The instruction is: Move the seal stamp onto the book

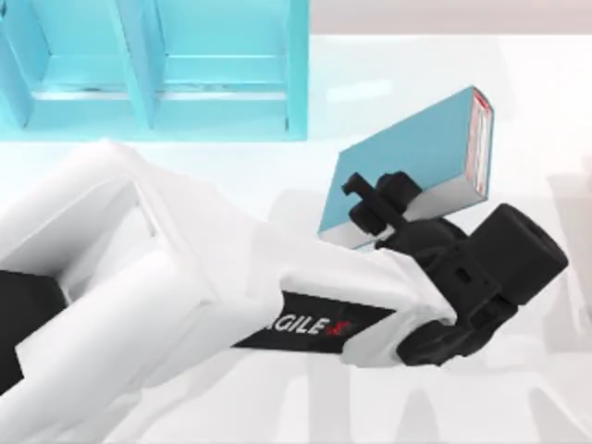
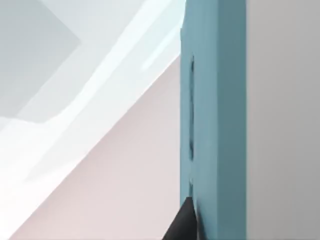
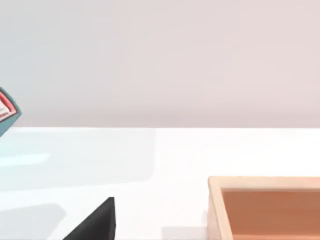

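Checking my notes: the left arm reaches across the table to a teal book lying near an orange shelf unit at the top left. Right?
One detail is off: the shelf unit is light blue, not orange, as the top view shows. The rest holds: the left gripper reaches the teal book.

I counted one teal book (image 1: 407,162), one light-blue shelf unit (image 1: 157,65) at the upper left of the frame, one wooden tray (image 3: 265,207), and one white robot arm (image 1: 185,287).
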Available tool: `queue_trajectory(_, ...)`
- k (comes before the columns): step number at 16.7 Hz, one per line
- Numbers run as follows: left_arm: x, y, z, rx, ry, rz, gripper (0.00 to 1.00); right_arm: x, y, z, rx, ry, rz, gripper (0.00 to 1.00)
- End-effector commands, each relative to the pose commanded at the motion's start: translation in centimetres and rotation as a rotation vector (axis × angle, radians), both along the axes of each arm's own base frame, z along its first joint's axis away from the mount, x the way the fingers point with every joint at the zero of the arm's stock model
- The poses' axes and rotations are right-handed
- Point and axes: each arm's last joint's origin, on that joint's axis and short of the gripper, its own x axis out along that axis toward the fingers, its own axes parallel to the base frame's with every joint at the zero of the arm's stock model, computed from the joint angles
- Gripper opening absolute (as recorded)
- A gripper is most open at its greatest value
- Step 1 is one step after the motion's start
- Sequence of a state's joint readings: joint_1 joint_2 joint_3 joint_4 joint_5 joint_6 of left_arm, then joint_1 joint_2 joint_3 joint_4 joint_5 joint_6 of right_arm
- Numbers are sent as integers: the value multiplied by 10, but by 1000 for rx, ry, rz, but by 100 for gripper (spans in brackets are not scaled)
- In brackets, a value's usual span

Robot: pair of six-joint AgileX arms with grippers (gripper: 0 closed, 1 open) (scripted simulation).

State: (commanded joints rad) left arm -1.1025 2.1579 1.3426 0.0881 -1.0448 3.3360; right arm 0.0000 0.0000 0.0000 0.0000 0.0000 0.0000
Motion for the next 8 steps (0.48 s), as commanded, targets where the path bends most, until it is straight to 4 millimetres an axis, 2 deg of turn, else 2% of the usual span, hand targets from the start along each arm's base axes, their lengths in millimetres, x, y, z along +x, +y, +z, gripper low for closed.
queue_trajectory(4,-8,-11,-3,420,5,-118,0,0,0,0,0,0,0,100)
queue_trajectory(8,-11,-19,4,650,-2,-175,0,0,0,0,0,0,0,100)
